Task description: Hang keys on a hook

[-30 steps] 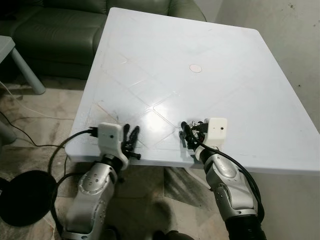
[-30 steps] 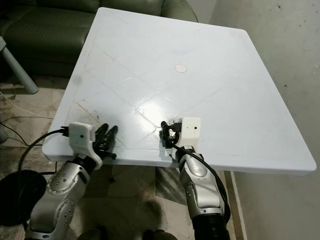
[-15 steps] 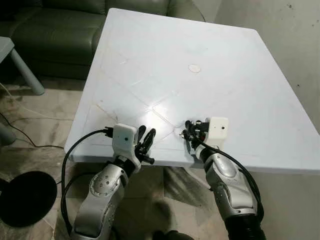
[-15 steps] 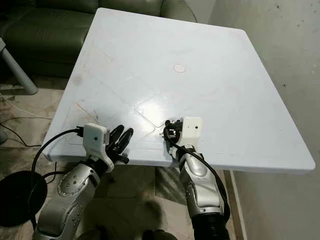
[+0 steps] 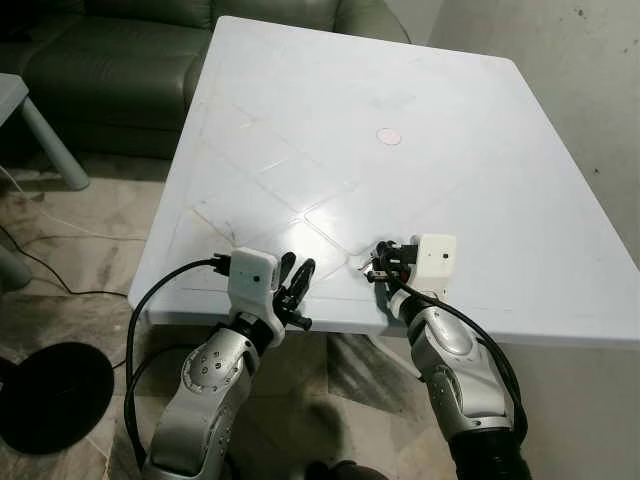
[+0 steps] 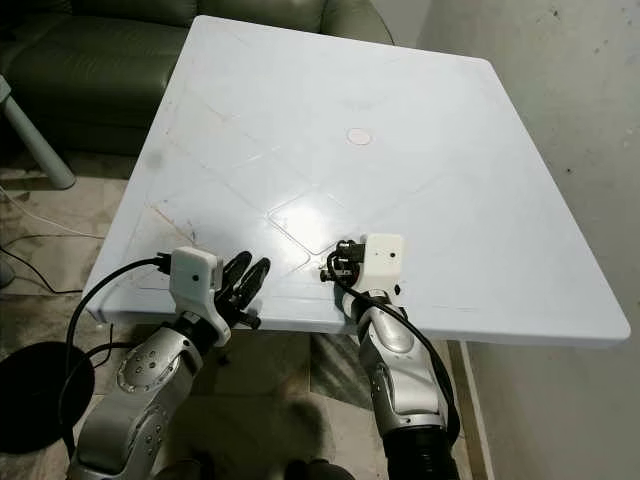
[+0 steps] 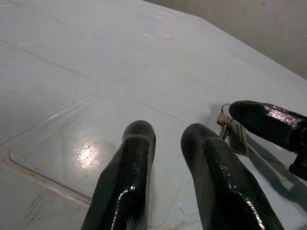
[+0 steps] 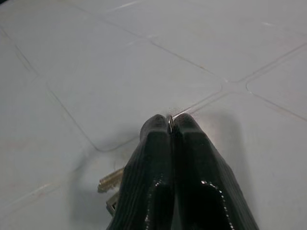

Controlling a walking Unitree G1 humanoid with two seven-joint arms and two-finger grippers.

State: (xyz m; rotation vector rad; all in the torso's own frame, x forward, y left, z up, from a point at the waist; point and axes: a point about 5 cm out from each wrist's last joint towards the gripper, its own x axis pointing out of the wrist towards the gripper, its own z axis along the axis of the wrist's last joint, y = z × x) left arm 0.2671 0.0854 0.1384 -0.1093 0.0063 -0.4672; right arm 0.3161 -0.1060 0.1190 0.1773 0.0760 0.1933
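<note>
My right gripper (image 5: 384, 262) is shut on the ring of a small bunch of keys (image 8: 112, 182) over the near part of the white table (image 5: 400, 80). In the right wrist view the ring (image 8: 169, 122) is pinched between the two pressed fingertips. The keys and a tag (image 7: 232, 132) dangle beneath, close to the tabletop; I cannot tell whether they touch it. My left gripper (image 5: 296, 284) is open and holds nothing. It sits at the table's front edge, a short way to the left of the keys.
A small round pinkish disc (image 5: 389, 137) lies mid-table. A dark green sofa (image 5: 100, 60) stands behind the table on the left, beside a pale table leg (image 5: 47, 132). A black round base (image 5: 45, 395) and cables lie on the floor. A wall (image 5: 600, 90) runs along the right.
My left arm has swung right along the table's front edge, closer to the keys. The right gripper has hardly moved and stays shut on the key ring.
</note>
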